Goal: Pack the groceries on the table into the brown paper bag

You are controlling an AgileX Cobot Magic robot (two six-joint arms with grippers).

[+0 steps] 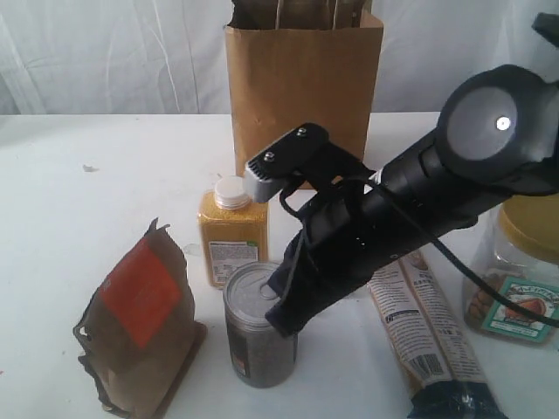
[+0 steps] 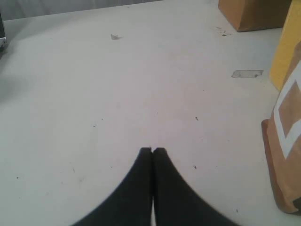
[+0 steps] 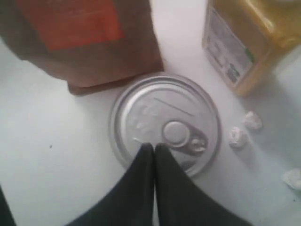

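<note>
White surface (image 1: 105, 175) carries everything, and the tall brown paper bag (image 1: 304, 87) stands upright at its far middle, mouth open and thin handles poking up. None of the groceries in view has gone in yet. The right arm (image 1: 419, 188) reaches across from the right towards the near middle. A brown pouch (image 1: 144, 327) with an orange label stands crumpled at near left. A long pasta packet (image 1: 428, 332) lies at near right, and a gold-lidded jar (image 1: 524, 262) sits at the right edge. The yellow bottle (image 1: 231, 231) stands just in front of the bag, and the silver can (image 1: 259, 323) is just nearer than the bottle.

The right fingers (image 3: 154, 149) are pressed together, hold nothing, and hang over the can's lid beside the pull tab. The left fingers (image 2: 152, 151) are likewise shut and empty over bare surface at the left.

The main risk is likely a descent with the fingers closed, which would only push on the lid and might tip the can. The pouch and bottle crowd the can on two sides, so fingers spreading wide enough could nudge either over. The pouch looks the less steady of the two. Smooth metal may slip in a light grip. The path to the bag passes over the bottle, so a low lift could clip its cap. A knock on the bag's rim or handles could shift or topple the light bag.
</note>
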